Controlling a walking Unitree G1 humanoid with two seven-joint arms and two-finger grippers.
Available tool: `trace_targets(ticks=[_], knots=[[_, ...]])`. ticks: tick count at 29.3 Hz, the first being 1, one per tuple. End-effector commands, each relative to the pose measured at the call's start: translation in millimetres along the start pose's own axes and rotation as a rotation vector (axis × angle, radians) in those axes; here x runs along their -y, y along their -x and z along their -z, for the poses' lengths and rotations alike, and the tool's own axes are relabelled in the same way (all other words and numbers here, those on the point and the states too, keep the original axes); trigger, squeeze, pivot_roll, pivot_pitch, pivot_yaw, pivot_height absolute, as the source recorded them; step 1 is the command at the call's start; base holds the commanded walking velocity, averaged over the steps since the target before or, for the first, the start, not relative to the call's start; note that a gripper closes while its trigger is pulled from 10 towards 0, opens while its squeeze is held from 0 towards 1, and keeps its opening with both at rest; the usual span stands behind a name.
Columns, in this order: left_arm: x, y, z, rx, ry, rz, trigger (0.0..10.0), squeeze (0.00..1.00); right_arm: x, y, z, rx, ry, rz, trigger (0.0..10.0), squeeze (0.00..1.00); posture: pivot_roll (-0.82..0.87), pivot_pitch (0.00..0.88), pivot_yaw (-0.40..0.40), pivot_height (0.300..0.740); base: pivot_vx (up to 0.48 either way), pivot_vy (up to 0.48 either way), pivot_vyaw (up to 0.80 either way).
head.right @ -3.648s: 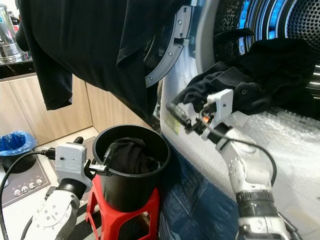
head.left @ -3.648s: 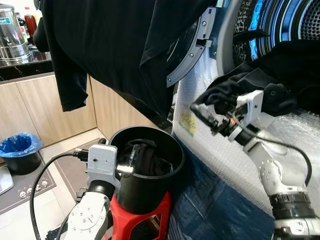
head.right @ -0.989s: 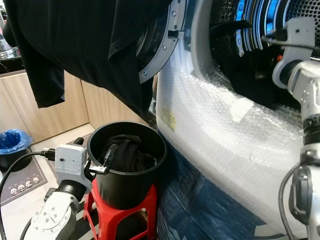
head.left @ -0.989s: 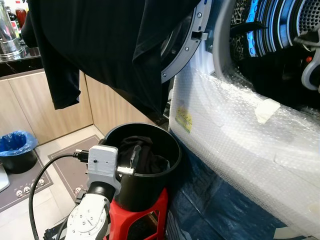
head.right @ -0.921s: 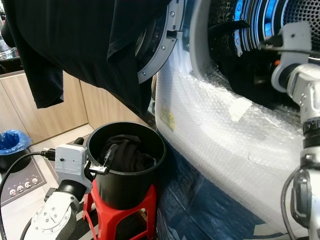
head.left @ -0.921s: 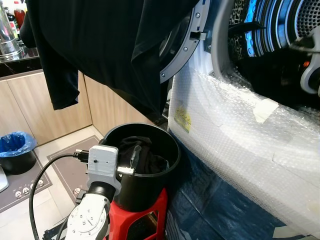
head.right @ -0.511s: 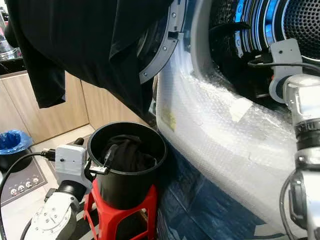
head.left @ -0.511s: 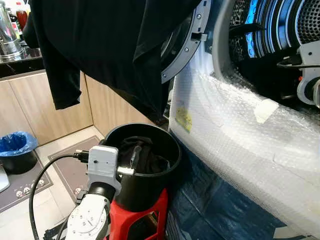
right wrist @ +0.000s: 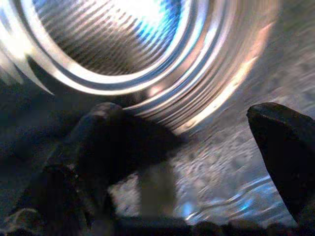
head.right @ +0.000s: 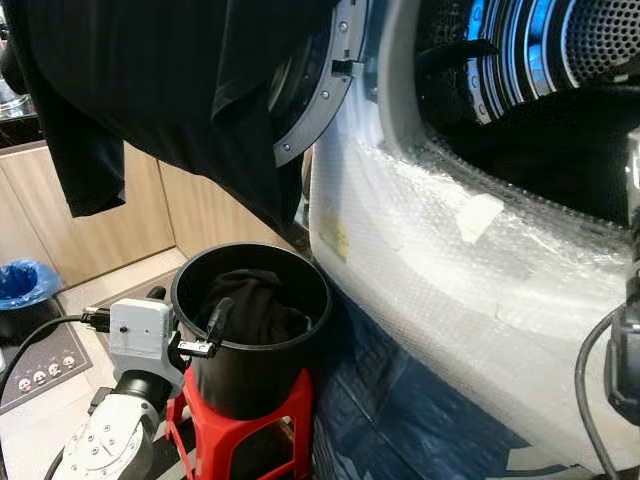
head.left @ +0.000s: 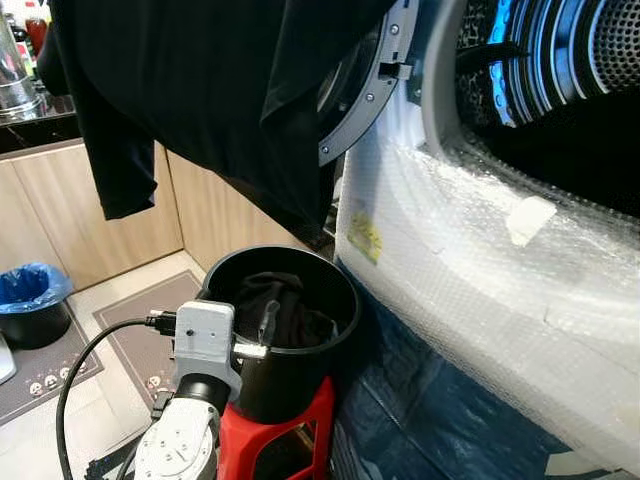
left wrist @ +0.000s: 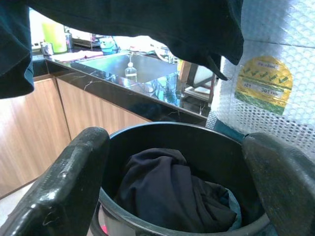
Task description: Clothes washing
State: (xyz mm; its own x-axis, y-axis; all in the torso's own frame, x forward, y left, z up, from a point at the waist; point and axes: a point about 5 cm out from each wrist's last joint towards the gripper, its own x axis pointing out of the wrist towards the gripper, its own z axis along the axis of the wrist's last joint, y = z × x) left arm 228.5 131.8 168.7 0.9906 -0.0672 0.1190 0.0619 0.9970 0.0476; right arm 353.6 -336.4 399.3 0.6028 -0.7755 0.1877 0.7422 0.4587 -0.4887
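The right gripper [right wrist: 182, 162] is now pulling back from the drum [head.left: 560, 60], fingers spread; the left gripper [left wrist: 172, 196], released, is hovering at the bucket [head.left: 340, 300] rim.

Drum interior [right wrist: 123, 44] blurred; hanging black garment [head.left: 230, 90] cut off

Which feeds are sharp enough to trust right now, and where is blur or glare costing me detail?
Right wrist view: motion-blurred, with blown-out glare off the drum; the open right gripper reads only as dark fingers. Left wrist view: sharp on the clothes in the black bucket, and the open left gripper frames it, though the window beyond is overexposed. Eye views: crisp, but the hanging black garment shows little detail.
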Motion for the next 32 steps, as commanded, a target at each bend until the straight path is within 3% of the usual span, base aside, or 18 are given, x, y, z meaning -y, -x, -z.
trace_targets(ticks=[1,6,8,11,13,14,16,18,20,27,31,32], knots=[[2.2,0.8,-5,0.012,0.007,0.006,10.0,0.0,16.2,-0.9,-11,0.048,-0.022,0.081,10.0,0.0,0.07,0.0,-0.132,0.74,0.0,0.0,0.0],[1.9,-0.7,-5,0.013,0.002,0.014,10.0,0.0,13.1,3.7,-23,0.126,-0.077,0.061,10.0,0.0,0.07,0.0,-0.125,0.74,0.0,0.0,0.0],[1.8,-1.5,-5,0.013,0.002,0.016,10.0,0.0,-0.1,9.7,-27,0.174,-0.09,-0.033,10.0,0.0,0.07,0.0,-0.123,0.74,0.0,0.0,0.0],[1.4,-1.9,-5,0.012,0.0,0.017,10.0,0.0,-5.8,13.2,-30,0.205,-0.137,-0.089,10.0,0.0,0.07,0.0,-0.122,0.74,0.0,0.0,0.0],[1.1,-2.2,-5,0.013,-0.001,0.018,10.0,0.0,-13.2,16.7,-29,0.21,-0.239,-0.214,10.0,0.0,0.07,0.0,-0.121,0.74,0.0,0.0,0.0],[0.7,-2.5,-5,0.014,-0.003,0.019,10.0,0.0,-20.5,21.1,-29,0.222,-0.362,-0.334,10.0,0.0,0.07,0.0,-0.119,0.74,0.0,0.0,0.0],[0.2,-2.9,-5,0.016,-0.005,0.02,10.0,0.0,-27.9,27.8,-28,0.246,-0.484,-0.458,10.0,0.0,0.07,0.0,-0.116,0.74,0.0,0.0,0.0],[-0.2,-3.2,-6,0.017,-0.006,0.02,10.0,0.0,-33.0,34.9,-27,0.281,-0.557,-0.554,10.0,0.0,0.07,0.0,-0.115,0.74,0.0,0.0,0.0],[-1.2,-3.9,-5,0.017,-0.011,0.025,10.0,0.0,-41.2,49.0,-19,0.343,-0.612,-0.727,10.0,0.0,0.07,0.0,-0.109,0.74,0.0,0.0,0.0],[-3.3,-5.6,-3,0.01,-0.037,0.036,10.0,0.0,-40.5,56.8,11,0.419,-0.633,-0.887,10.0,0.0,0.07,0.0,-0.102,0.74,0.0,0.0,0.0],[-6.4,-5.7,0,-0.006,-0.065,0.037,10.0,0.0,-36.7,59.1,22,0.428,-0.706,-0.928,10.0,0.0,0.07,0.0,-0.098,0.74,0.0,0.0,0.0],[-10.7,-5.4,3,-0.018,-0.081,0.031,10.0,0.0,-31.4,64.6,30,0.47,-0.763,-0.984,10.0,0.0,0.06,0.0,-0.093,0.74,0.0,0.0,0.0]])
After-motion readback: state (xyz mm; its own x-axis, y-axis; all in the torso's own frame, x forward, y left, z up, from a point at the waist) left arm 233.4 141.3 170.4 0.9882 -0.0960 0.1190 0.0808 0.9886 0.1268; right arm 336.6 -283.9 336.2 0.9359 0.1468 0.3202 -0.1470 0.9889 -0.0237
